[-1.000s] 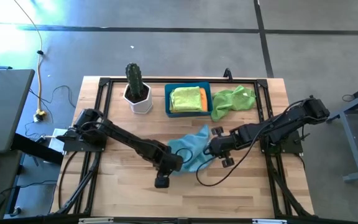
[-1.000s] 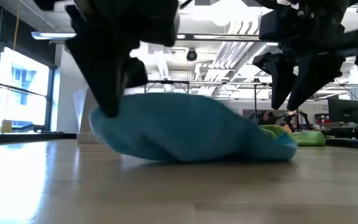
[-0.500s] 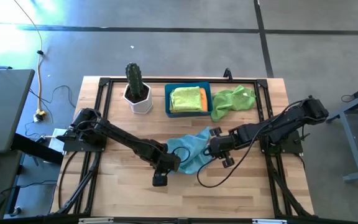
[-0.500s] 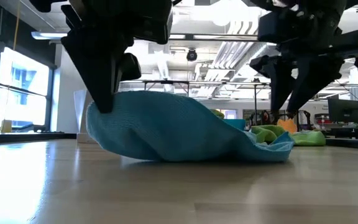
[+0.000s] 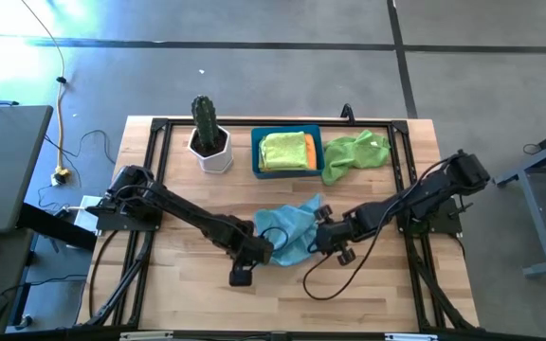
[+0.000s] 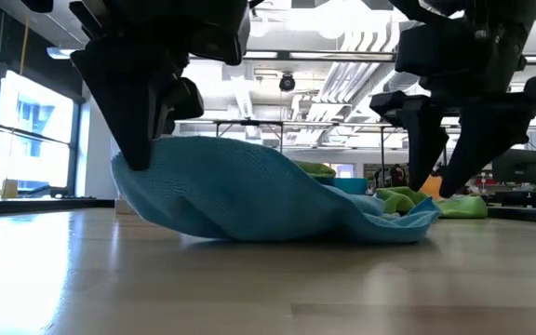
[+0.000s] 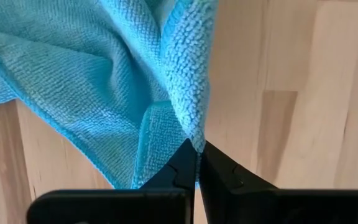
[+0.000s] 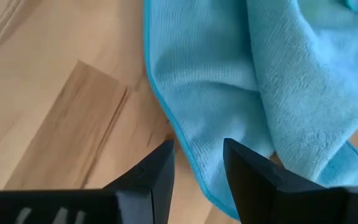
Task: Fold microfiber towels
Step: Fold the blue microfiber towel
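Pinching a corner of the light blue towel (image 7: 104, 81), left gripper (image 7: 197, 163) has its jaws clamped together on the hem, holding that edge lifted off the wooden surface (image 5: 188, 284) near the middle front. Low view shows the same corner raised at the left gripper (image 6: 142, 149), with the rest of the cloth (image 6: 268, 195) draped down and trailing onto the surface. Right gripper (image 8: 197, 163) hangs just over the opposite edge of the towel (image 8: 241, 93), jaws apart with the hem passing between the tips; can't tell whether they touch the cloth, and nothing is gripped. High view: both grippers sit either side of the bunched light blue towel (image 5: 287, 229), left gripper (image 5: 254, 251) on its left edge, right gripper (image 5: 325, 235) on its right edge. Blue bin (image 5: 257, 152) at the back of the surface holds a folded lime green towel (image 5: 281, 150) with an orange towel (image 5: 309, 152) beside it. Second lime green towel (image 5: 356, 152) lies crumpled just right of the bin. Potted cactus (image 5: 207, 133) stands left of the bin.
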